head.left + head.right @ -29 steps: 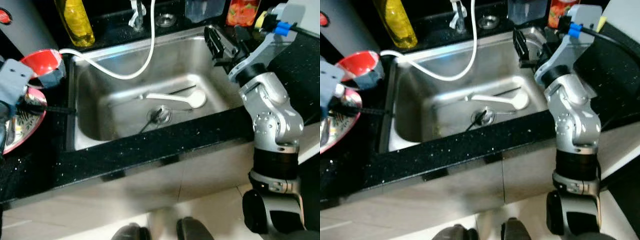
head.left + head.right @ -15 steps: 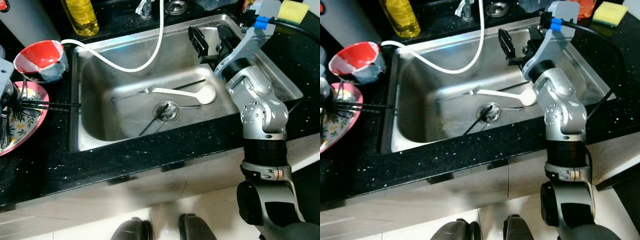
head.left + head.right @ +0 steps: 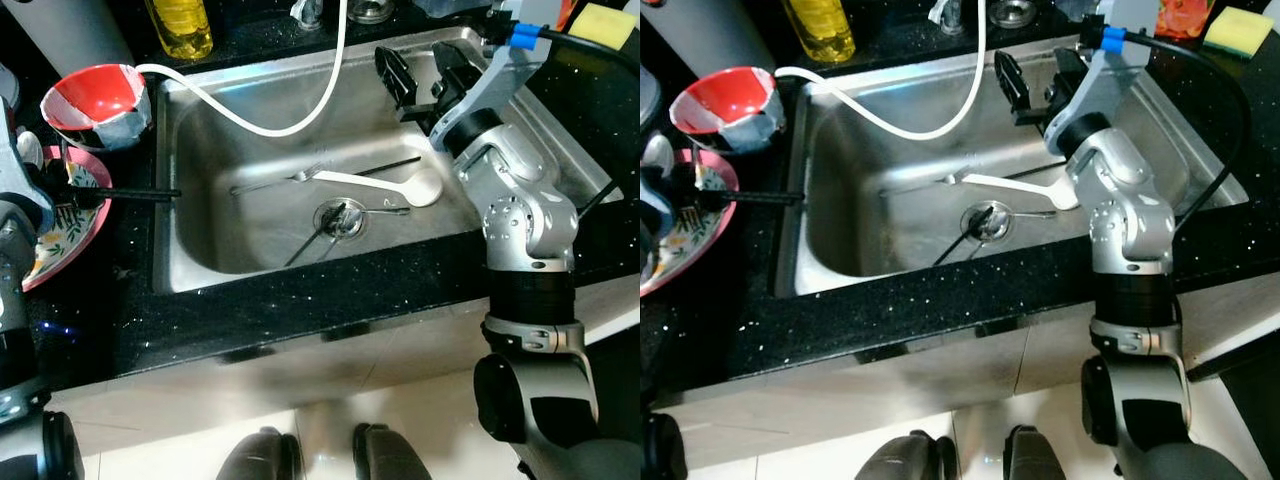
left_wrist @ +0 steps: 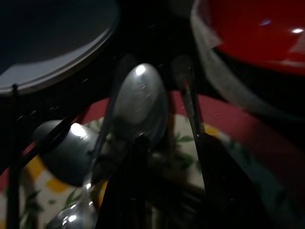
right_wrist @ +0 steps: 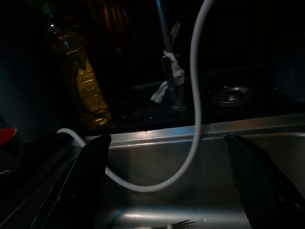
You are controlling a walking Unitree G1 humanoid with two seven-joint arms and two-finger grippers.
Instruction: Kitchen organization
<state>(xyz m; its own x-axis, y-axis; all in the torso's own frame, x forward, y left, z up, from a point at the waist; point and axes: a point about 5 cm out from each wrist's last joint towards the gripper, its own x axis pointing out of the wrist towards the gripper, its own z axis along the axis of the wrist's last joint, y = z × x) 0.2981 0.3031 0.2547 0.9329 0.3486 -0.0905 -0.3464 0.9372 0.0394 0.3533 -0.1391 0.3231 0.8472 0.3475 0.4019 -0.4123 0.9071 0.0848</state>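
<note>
A steel sink (image 3: 200,210) holds a white ladle (image 3: 385,183), a fork (image 3: 275,182) and dark chopsticks (image 3: 312,237) by the drain (image 3: 340,217). My right gripper (image 3: 420,75) hangs open over the sink's back right corner, well above the ladle, with nothing between its fingers (image 5: 95,181). On the counter to the left, a pink floral plate (image 3: 60,245) carries metal spoons (image 4: 140,102) and black chopsticks (image 3: 130,193) that reach to the sink rim. My left gripper (image 3: 55,195) is low over that plate, its fingers among the spoon handles. A red bowl (image 3: 95,100) stands just behind the plate.
A white hose (image 3: 300,120) loops from the tap down into the sink's back left. A yellow bottle (image 3: 180,20) stands behind the sink, a yellow sponge (image 3: 605,22) at the far right. A grey dish (image 4: 47,43) lies beyond the plate. Black counter surrounds the sink.
The whole view has shifted, so the camera moved. Relative to the sink, the right gripper stays open at the back right corner. The left arm stays over the plate.
</note>
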